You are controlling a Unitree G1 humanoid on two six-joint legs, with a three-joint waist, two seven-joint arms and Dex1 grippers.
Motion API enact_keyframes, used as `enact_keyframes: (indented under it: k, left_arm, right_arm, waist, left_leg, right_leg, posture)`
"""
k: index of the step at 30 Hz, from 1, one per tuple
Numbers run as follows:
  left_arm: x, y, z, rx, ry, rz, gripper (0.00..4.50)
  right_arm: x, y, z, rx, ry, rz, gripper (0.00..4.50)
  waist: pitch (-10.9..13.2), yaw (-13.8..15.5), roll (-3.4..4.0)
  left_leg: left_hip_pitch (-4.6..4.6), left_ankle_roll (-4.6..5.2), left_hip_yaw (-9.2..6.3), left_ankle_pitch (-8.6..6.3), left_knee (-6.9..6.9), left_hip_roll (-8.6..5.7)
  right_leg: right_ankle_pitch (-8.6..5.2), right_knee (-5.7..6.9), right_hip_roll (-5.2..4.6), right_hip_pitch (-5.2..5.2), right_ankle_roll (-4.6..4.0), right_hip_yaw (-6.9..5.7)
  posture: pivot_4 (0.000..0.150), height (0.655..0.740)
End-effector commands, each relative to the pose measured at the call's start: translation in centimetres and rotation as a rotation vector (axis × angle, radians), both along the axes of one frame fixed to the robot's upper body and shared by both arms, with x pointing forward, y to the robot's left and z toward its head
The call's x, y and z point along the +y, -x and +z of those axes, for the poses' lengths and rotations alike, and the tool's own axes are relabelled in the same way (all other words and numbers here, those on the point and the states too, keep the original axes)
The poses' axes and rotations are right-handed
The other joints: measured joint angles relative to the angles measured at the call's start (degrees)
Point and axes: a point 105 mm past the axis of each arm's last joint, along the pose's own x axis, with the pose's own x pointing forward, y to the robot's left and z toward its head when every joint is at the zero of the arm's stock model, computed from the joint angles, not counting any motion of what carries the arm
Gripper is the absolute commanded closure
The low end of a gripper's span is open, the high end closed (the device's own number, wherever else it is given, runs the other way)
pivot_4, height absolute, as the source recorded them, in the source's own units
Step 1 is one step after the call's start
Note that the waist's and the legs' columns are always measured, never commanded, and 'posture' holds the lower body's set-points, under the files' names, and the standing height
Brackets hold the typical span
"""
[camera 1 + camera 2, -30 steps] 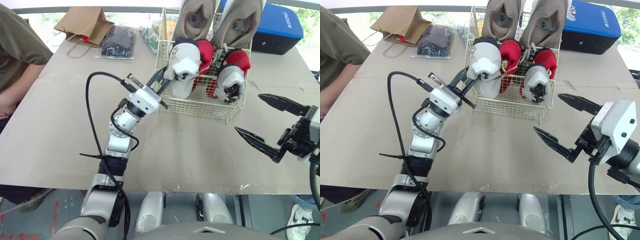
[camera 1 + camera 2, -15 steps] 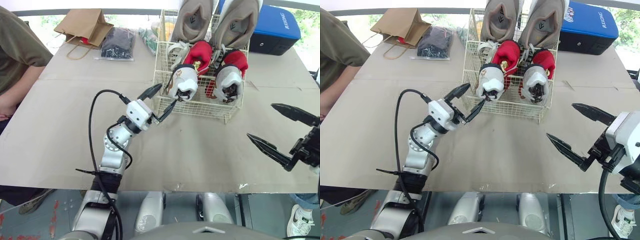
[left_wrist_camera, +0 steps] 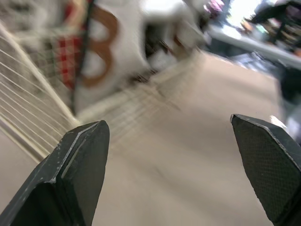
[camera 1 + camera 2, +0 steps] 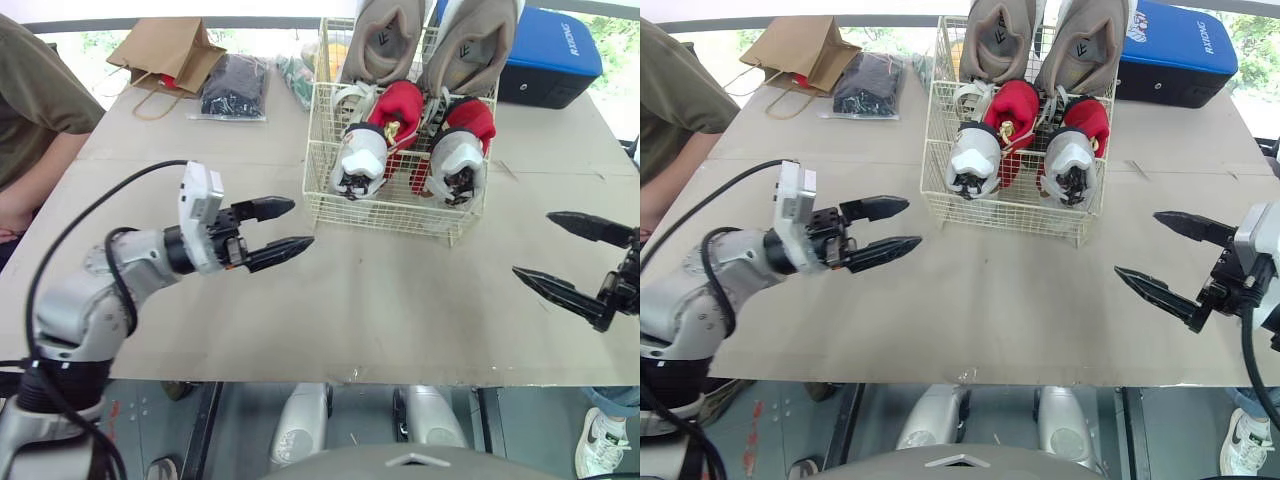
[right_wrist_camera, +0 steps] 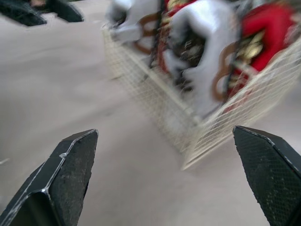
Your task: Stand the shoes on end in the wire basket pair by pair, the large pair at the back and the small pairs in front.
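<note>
the shoes (image 4: pixel 358 160) stand on end in the wire basket (image 4: pixel 400 215), big pair (image 4: pixel 392 40) behind, probably light and soft, best pinched at the stiffer heel, while the left gripper (image 4: pixel 298 223) and right gripper (image 4: pixel 533 244) hang spread and empty either side.

We record that the two large tan fabric shoes (image 4: pixel 1002 40) run past the top edge, upper ends unseen. In the left wrist view the cream wire basket (image 3: pixel 28 110) and small white-and-red shoes (image 3: pixel 120 44) blur. The person in an olive shirt (image 4: pixel 35 95) is cropped at the left edge.
</note>
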Motion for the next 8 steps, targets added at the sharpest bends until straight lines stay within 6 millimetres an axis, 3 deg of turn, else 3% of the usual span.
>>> enact_keyframes:
  k: [1,8]
  left_arm:
    - [2.0,1.1,0.0,0.031,-0.072,-0.011,0.04]
    - [3.7,2.5,-1.3,0.070,-0.108,0.083,0.04]
  right_arm:
    - [-1.8,1.0,-0.1,0.010,0.099,-0.003,0.00]
    - [-4.2,2.3,-1.8,0.066,0.125,-0.092,0.00]
  waist:
    - [0.0,0.0,0.06]
    - [0.1,0.0,0.08]
  left_leg:
    - [-0.01,0.00,0.01,0.00,-0.08,0.01]
    - [-0.05,0.00,0.03,0.00,-0.22,0.04]
  right_leg:
    - [0.00,-0.09,0.00,-0.01,0.00,0.00]
    - [0.01,-0.33,0.00,-0.01,0.00,0.00]
  posture:
    - [0.150,0.7400]
    - [0.150,0.7400]
